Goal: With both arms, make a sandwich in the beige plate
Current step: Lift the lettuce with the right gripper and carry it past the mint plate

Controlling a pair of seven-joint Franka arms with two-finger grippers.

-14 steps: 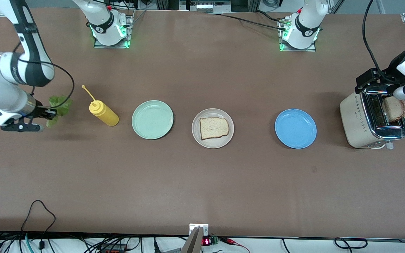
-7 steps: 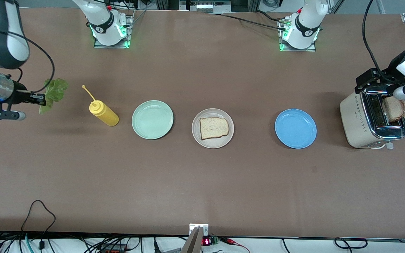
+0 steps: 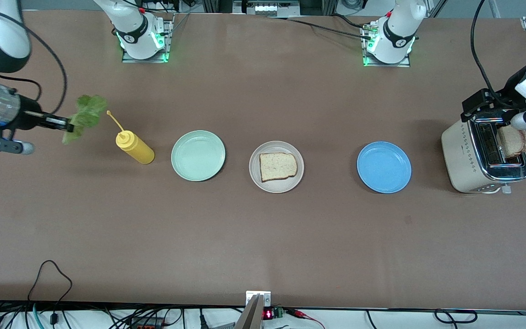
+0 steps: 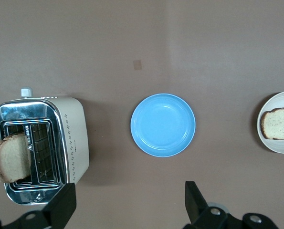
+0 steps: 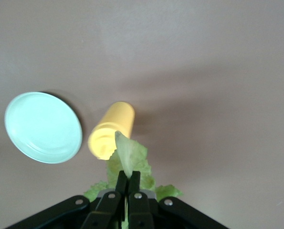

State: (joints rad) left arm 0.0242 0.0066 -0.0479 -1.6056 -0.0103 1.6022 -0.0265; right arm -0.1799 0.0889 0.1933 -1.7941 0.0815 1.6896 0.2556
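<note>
Table (image 3: 263,237) fills your frame. Toaster (image 3: 482,155) at right edge, bread slice (image 3: 512,140) sticking from its slot. Left gripper (image 4: 127,202) sits over toaster, fingers wide, holding nothing. Beige plate (image 3: 256,180) at frame center carries one bread slice (image 3: 277,166). Right gripper (image 3: 60,122) at upper left, fingers pinching lettuce leaf (image 3: 85,118) above table, beside yellow bottle (image 3: 135,147).

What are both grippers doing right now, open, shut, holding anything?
Right gripper: jaws shut on the lettuce leaf, in the air beside the yellow bottle.
Left gripper: jaws open, empty, above the toaster and its bread slice.
</note>
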